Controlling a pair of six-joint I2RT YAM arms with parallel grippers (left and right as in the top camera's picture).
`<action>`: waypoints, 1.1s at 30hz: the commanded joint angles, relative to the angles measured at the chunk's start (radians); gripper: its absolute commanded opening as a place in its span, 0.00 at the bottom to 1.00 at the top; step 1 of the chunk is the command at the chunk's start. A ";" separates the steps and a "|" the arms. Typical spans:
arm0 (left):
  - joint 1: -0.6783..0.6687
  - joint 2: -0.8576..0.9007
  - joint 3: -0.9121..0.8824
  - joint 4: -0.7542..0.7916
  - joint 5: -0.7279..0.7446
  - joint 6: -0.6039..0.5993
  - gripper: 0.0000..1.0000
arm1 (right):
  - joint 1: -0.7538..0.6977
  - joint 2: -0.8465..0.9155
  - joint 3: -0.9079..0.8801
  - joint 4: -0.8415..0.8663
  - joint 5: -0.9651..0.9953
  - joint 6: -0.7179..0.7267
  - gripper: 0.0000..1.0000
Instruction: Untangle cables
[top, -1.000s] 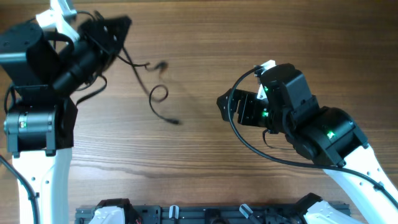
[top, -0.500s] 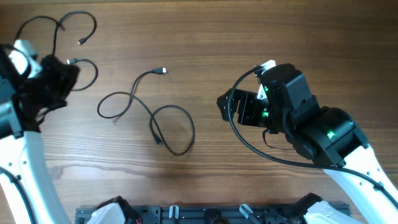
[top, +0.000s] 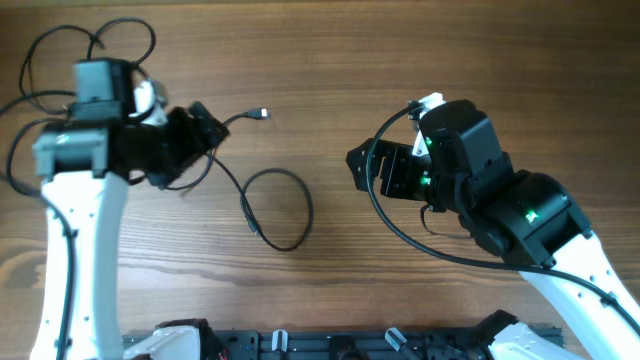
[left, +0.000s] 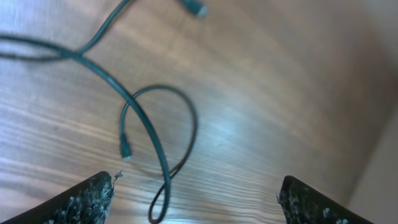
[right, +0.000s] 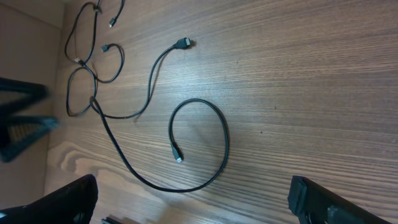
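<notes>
Both spread wide, holding nothing: left hand (left: 196, 196), right hand (right: 193, 202); cables (top: 310, 212) lie looped; white tag (top: 431, 103) illegible.

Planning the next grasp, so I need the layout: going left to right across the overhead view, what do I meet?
The looped cables at top left → left gripper → single cable loop mid-table → right gripper.
</notes>
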 joint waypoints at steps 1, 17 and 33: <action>-0.113 0.046 -0.087 0.020 -0.152 -0.098 0.89 | 0.000 0.007 -0.001 0.002 0.013 0.013 1.00; -0.248 0.111 -0.169 0.016 -0.223 -0.168 0.65 | 0.000 0.011 -0.001 0.002 0.013 0.011 1.00; -0.256 0.113 -0.244 0.082 -0.211 -0.168 0.34 | 0.000 0.020 -0.001 0.002 0.013 0.011 1.00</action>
